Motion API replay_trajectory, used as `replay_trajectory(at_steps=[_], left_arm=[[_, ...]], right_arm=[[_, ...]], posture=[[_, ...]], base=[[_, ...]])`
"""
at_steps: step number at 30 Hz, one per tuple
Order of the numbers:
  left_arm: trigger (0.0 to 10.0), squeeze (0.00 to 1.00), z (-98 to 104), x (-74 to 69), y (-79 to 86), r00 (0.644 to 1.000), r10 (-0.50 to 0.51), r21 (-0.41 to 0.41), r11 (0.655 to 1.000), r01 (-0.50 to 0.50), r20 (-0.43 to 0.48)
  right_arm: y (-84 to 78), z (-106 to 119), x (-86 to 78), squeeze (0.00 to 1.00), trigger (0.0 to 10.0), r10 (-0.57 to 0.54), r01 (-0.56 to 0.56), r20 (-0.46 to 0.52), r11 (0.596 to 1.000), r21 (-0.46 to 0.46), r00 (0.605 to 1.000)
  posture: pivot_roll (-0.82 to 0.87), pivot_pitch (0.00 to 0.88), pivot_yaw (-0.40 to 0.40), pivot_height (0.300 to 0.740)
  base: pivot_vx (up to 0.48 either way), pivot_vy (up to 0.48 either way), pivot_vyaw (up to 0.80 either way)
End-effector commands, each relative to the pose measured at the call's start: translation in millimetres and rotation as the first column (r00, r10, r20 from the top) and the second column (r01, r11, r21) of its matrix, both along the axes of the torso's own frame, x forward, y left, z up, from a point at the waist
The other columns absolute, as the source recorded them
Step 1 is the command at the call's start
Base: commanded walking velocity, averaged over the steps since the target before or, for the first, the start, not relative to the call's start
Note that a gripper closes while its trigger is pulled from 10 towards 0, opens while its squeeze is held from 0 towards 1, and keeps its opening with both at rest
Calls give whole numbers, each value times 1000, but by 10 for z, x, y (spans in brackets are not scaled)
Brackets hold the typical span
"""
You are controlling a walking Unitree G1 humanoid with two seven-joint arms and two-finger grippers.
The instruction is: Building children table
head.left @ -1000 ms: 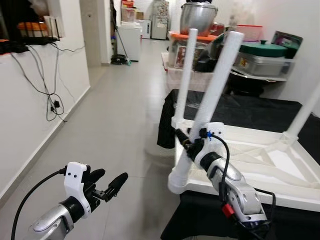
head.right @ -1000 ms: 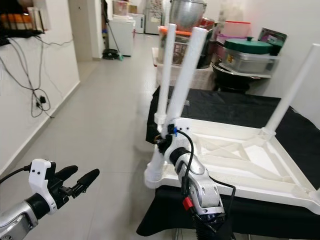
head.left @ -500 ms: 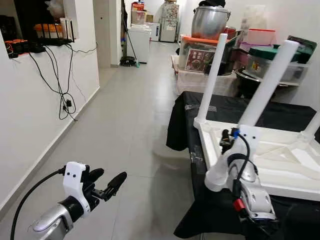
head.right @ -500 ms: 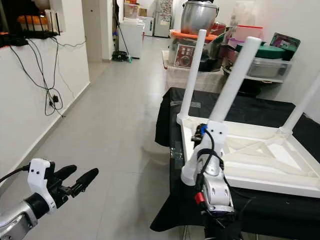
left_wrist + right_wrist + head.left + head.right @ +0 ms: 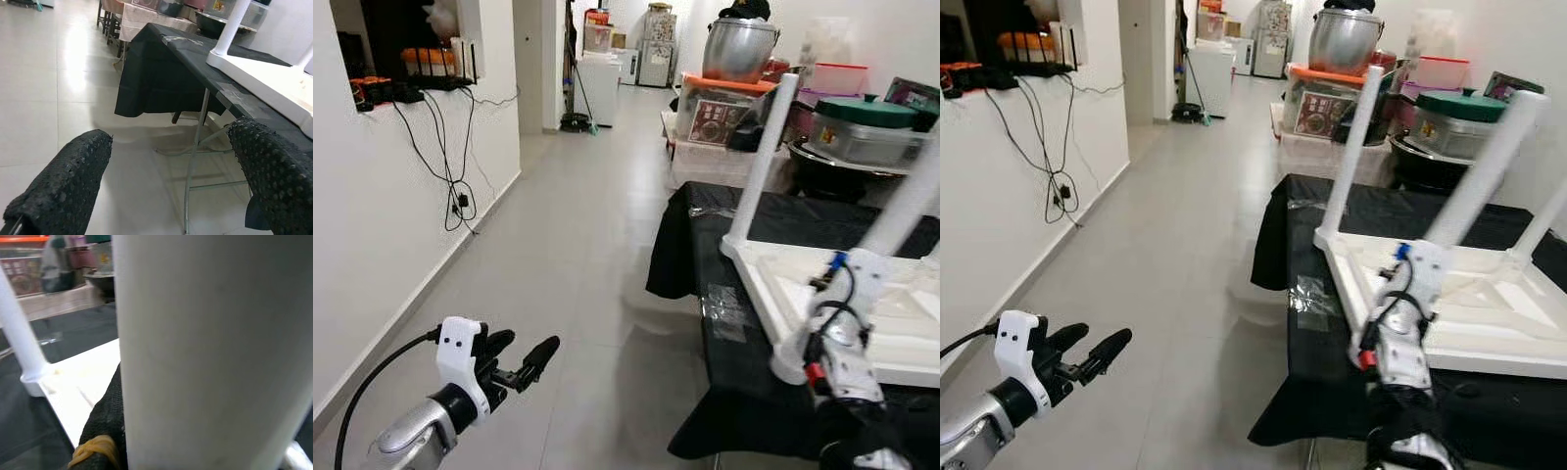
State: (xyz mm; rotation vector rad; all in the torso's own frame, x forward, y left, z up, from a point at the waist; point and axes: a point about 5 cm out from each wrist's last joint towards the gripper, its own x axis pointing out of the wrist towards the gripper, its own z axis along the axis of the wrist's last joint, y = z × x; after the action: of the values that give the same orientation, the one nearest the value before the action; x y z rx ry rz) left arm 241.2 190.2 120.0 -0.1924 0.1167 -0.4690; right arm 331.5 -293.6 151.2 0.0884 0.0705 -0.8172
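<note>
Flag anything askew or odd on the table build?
The near leg in the right gripper leans, while the far leg stands closer to upright on the upside-down white children's table. Left gripper hangs open over the floor.

One white children's table [image 5: 1489, 304] lies upside down on one black-draped table [image 5: 1312, 343]. Three white legs stand up from it: one at the far left corner, one at the near left, and one at the far right [image 5: 1542, 230]. Behind are one steel pot [image 5: 1344, 39] and one green-lidded tub [image 5: 1459, 122].
</note>
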Motion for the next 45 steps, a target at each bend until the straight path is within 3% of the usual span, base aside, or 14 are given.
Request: replay_trajectory(at_steps=[1, 8, 10, 17, 29, 45], left_arm=[[10000, 0, -8, 14, -32, 1000, -2, 2, 1000, 2, 3], [10000, 0, -13, 17, -30, 1000, -1, 4, 1000, 1, 1], [10000, 0, -10, 24, -29, 1000, 7, 6, 1000, -7, 5], [10000, 0, -1, 53, 3, 999, 52, 3, 999, -52, 12], [10000, 0, 20, 101, 56, 996, 88, -2, 996, -88, 29], [10000, 0, 21, 103, 39, 997, 72, 4, 997, -72, 28]], right_arm=[[-153, -270, -154, 0, 10000, -103, 99, -144, 994, -38, 984], [-84, -245, -82, 0, 10000, -52, 46, -130, 998, -48, 990], [13, -264, -21, 0, 10000, 7, -14, -142, 999, -48, 990], [125, -284, 59, 0, 10000, 81, -85, -127, 996, -25, 989], [199, -247, 122, 0, 10000, 152, -154, -86, 988, -17, 985], [273, -271, 132, 0, 10000, 213, -214, -50, 977, -3, 976]], posture=[[80, 0, -67, 740], [78, 0, -67, 740], [79, 0, -67, 740], [78, 0, -68, 740], [71, 0, -62, 740], [73, 0, -59, 740]], base=[[0, 0, 0], [0, 0, 0], [0, 0, 0], [0, 0, 0], [188, 0, 0], [338, 0, -644]])
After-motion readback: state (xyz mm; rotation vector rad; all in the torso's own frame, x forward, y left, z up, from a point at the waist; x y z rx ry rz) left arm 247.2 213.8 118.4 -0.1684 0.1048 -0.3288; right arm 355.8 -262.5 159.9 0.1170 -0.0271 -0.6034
